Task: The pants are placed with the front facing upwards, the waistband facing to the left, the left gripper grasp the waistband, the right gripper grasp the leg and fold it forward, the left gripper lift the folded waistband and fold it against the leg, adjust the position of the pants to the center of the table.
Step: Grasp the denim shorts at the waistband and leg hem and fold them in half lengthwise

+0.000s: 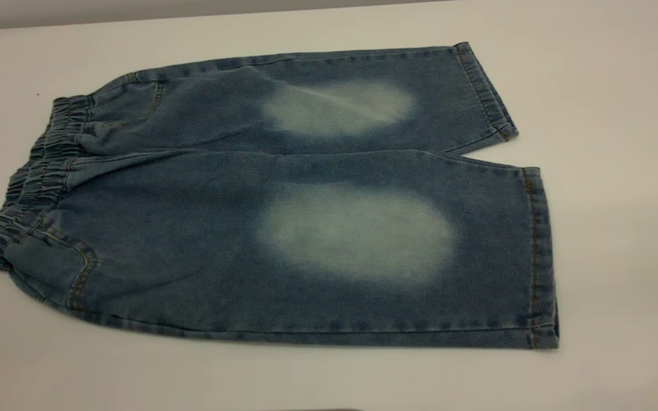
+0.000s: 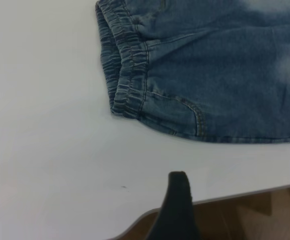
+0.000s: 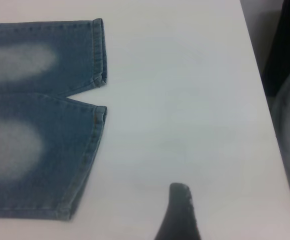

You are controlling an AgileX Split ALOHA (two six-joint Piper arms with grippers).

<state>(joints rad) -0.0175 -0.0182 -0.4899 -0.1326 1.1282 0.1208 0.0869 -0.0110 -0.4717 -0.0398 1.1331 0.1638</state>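
Observation:
The pants point(image 1: 203, 188) lie flat and front up on the table point(image 1: 620, 171), with a pale oval on each leg point(image 1: 357, 234). The gathered waistband point(image 1: 37, 177) points left and the hems point right. Neither arm shows in the exterior view. In the left wrist view one dark finger point(image 2: 178, 200) of my left gripper point(image 2: 235, 192) hovers over bare table short of the waistband point(image 2: 127, 75), touching nothing. In the right wrist view one finger point(image 3: 180, 210) of my right gripper point(image 3: 220, 202) hangs over bare table beyond the leg hems point(image 3: 99, 50), holding nothing.
The table's edge point(image 2: 225, 197) runs close by the left finger, with brown floor past it. A dark shape point(image 3: 287, 45) and a grey one stand beyond the table's right edge. White tabletop surrounds the pants on all sides.

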